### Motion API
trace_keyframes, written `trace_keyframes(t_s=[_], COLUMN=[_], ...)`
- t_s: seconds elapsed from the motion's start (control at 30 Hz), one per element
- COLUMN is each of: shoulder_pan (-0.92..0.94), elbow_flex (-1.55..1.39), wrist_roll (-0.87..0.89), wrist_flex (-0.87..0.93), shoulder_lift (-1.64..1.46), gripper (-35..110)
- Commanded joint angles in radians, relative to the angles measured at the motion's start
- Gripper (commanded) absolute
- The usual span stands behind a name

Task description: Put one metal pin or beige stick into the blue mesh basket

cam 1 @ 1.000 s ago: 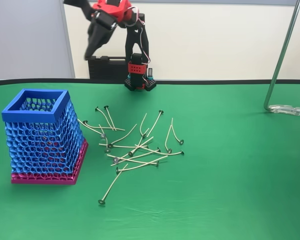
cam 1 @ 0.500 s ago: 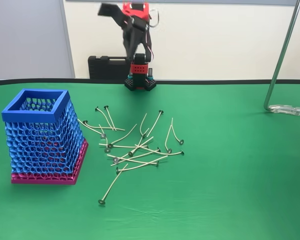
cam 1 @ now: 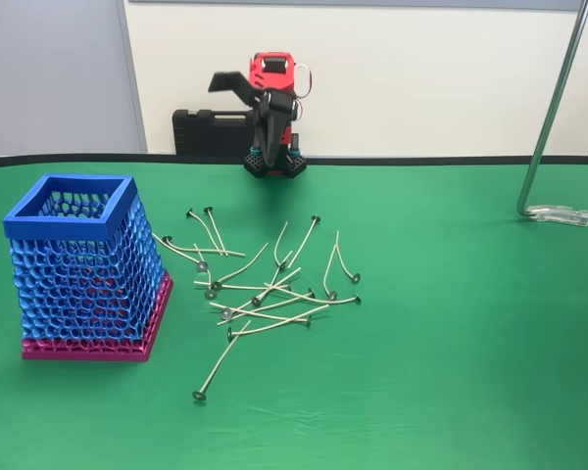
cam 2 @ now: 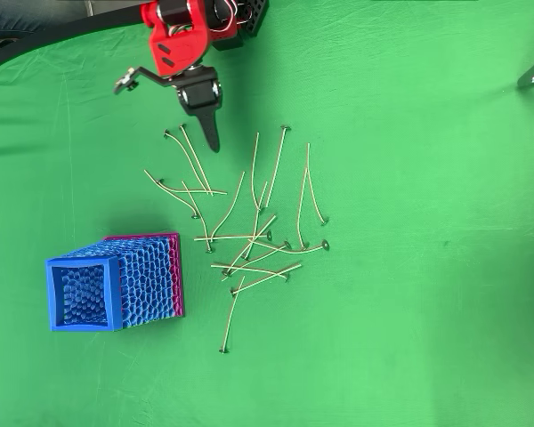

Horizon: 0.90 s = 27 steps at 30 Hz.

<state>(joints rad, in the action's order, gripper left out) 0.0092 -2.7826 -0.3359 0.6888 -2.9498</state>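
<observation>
Overhead view shows the gripper (cam 2: pixel 165 111) shut and holding nothing, raised above the cloth (cam 2: pixel 409 267) just past the far edge of the sticks (cam 2: pixel 249 240). Those lie scattered in a loose pile just beside the basket (cam 2: pixel 82 263), which stands upright toward the near side from the gripper.

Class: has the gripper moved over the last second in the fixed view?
Yes. The gripper swung right and down, from up left to just above the arm base.
</observation>
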Motion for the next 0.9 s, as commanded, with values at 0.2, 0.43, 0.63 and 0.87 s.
trace_keyframes(t_s=[0.2, 0.43, 0.63, 0.87], shoulder_pan=[-0.009, -0.015, -0.029, -0.028], elbow_flex=[-0.227, -0.301, -0.301, -0.301], wrist_roll=[0.066, 0.115, 0.138, 0.169], wrist_flex=[-0.023, 0.044, 0.130, 0.169], shoulder_lift=[-0.195, -0.307, -0.364, -0.374], gripper=[1, 1, 1, 1])
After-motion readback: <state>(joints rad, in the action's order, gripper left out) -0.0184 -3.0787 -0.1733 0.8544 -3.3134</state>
